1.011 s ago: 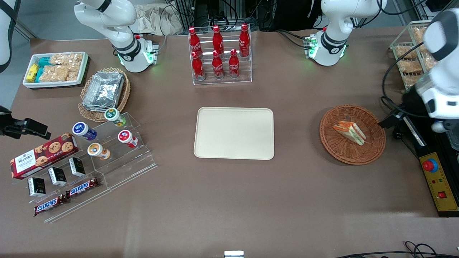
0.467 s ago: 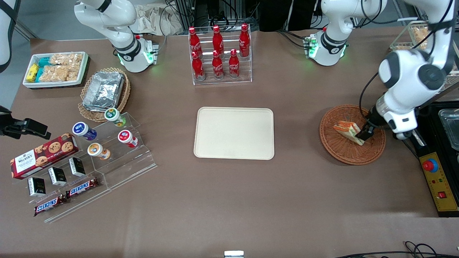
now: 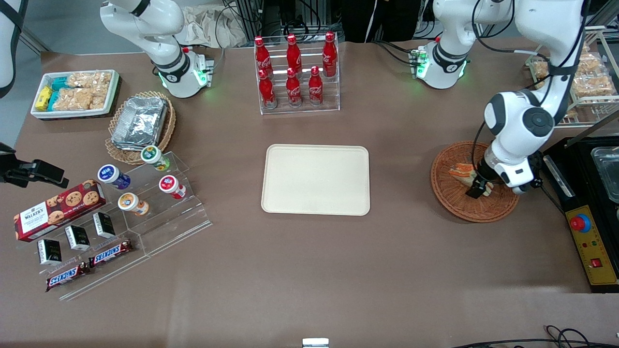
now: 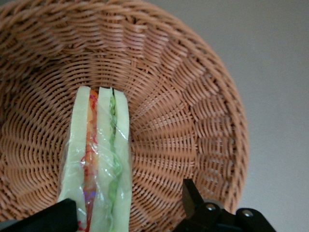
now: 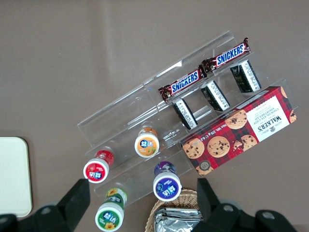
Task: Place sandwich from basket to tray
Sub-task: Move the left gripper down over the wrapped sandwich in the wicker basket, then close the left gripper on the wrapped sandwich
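The sandwich [image 3: 460,172], a wrapped wedge of white bread with red, orange and green layers, lies in the reddish-brown wicker basket [image 3: 447,188] toward the working arm's end of the table. My left gripper [image 3: 478,187] is down in the basket over the sandwich. In the left wrist view its fingers [image 4: 192,195] are open, one on each side of the sandwich [image 4: 99,159], with the basket weave [image 4: 183,111] around them. The sandwich sits close to one finger, with a wide gap to the other. The cream tray [image 3: 316,179] lies flat mid-table.
A clear rack of red cola bottles [image 3: 295,72] stands farther from the front camera than the tray. A black control box with a red button [image 3: 586,237] lies beside the basket. A wire rack of snack packs [image 3: 587,82] stands toward the working arm's end.
My left arm has swung in from the table's end and come down into the basket. The gripper now straddles the sandwich. The sandwich and basket have not moved.
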